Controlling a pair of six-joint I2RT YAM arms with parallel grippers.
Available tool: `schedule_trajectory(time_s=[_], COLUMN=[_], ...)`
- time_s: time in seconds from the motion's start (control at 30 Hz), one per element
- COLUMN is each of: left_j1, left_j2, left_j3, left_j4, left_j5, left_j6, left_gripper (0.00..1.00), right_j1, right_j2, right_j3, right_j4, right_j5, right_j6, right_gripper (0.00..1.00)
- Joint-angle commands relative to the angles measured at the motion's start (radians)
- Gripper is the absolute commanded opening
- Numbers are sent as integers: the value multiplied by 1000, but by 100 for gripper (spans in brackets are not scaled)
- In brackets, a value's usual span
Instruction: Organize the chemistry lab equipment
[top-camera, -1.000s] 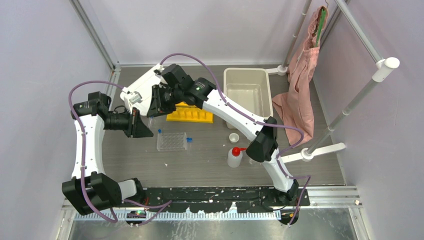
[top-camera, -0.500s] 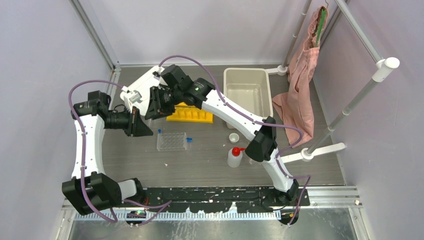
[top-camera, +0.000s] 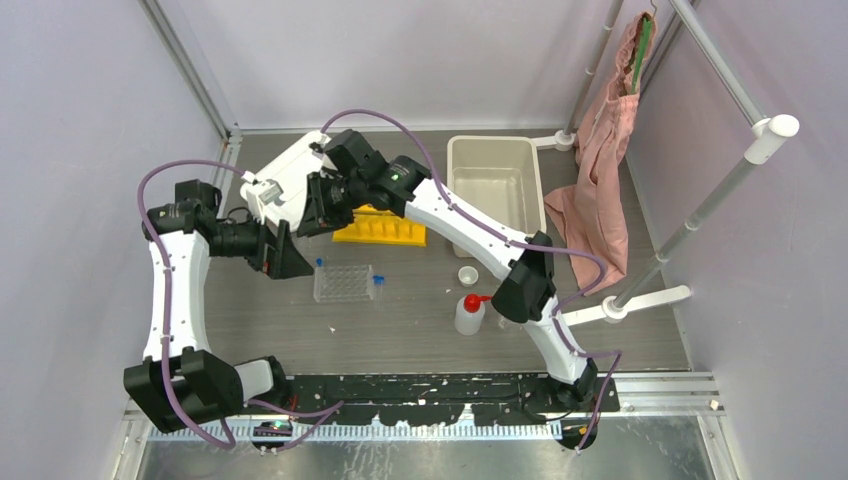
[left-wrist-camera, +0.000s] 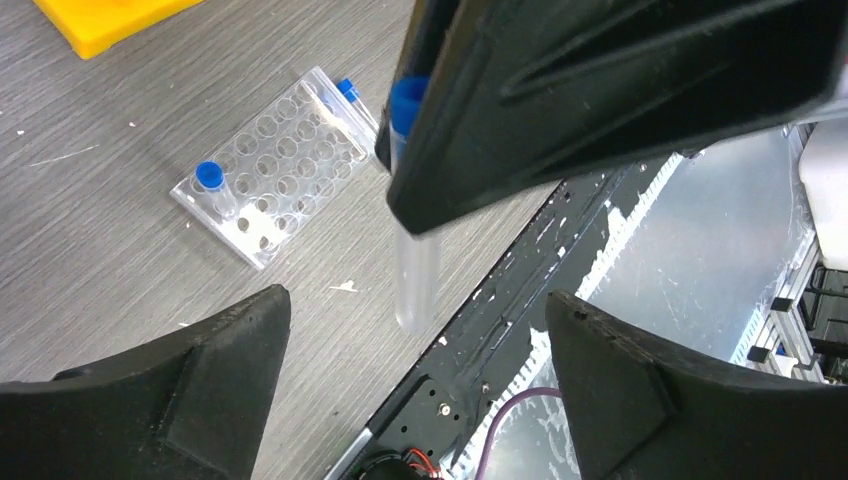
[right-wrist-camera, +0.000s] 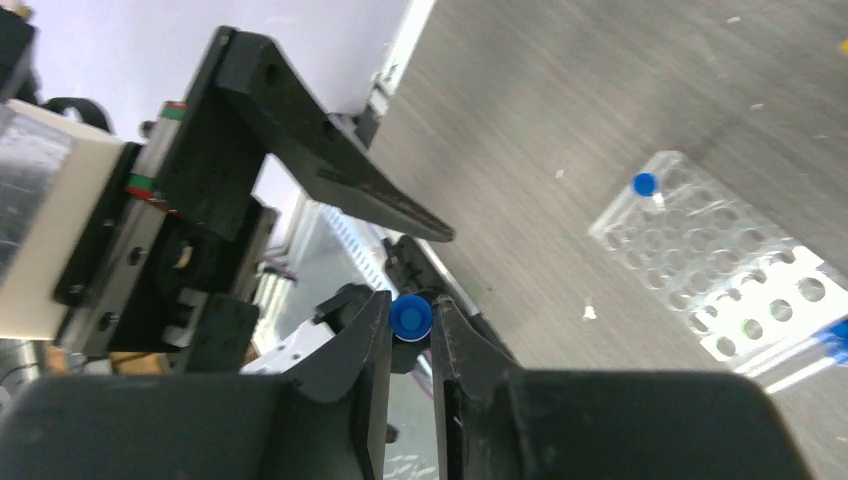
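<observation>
1. Right hand (right-wrist-camera: 410, 318) pinches the blue-capped tube (left-wrist-camera: 417, 270) narrow, right at the cap end. The body hangs free below.
2. Left hand (top-camera: 285, 255) is spread wide, one finger on each side of the tube and neither touching. It carries nothing.
3. The tube is in the air over the counter (left-wrist-camera: 100, 200), near the clear tray (left-wrist-camera: 265, 250) and well short of the yellow rack (top-camera: 385, 228).
4. This looks like a hand-to-hand transfer. Back the left hand straight off along its own axis; any sideways sweep risks clipping the tube.
5. The grip is high and the tube is long, smooth, clear and round-bottomed, so it will likely pivot or slip if jerked. Travel slowly and keep it plumb.
6. Likely target is a rack hole. Line up from above and lower before letting go.
7. The tray is thin clear plastic with a grid of round wells, probably light enough to skid if bumped. One blue-capped vial (left-wrist-camera: 210, 180) stands in it.
8. The counter is matte grey woodgrain with white flecks.
</observation>
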Motion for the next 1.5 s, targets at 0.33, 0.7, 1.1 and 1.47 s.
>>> schedule_trajectory(time_s=[0.33,0.7,1.1,1.47], left_j1=[5,65,67,67], left_j2=[61,128,132,127], left_j3=[80,74,58,41], left_j4=[138,261,270,281], left_j5=[-204,-439,-427,-418], left_j6=[-293,-449,-432,-425], left_gripper=[100,100,100,100], right_j1=[150,243,258,258], right_j2=[-319,-224,-93,-63], right_j3=[-497,-637,-601,-604], right_j4=[321,581,643,670], right_j5=[643,735,766,716], right_j6=[-396,-485,-499,-475], right_gripper=[1,1,1,1])
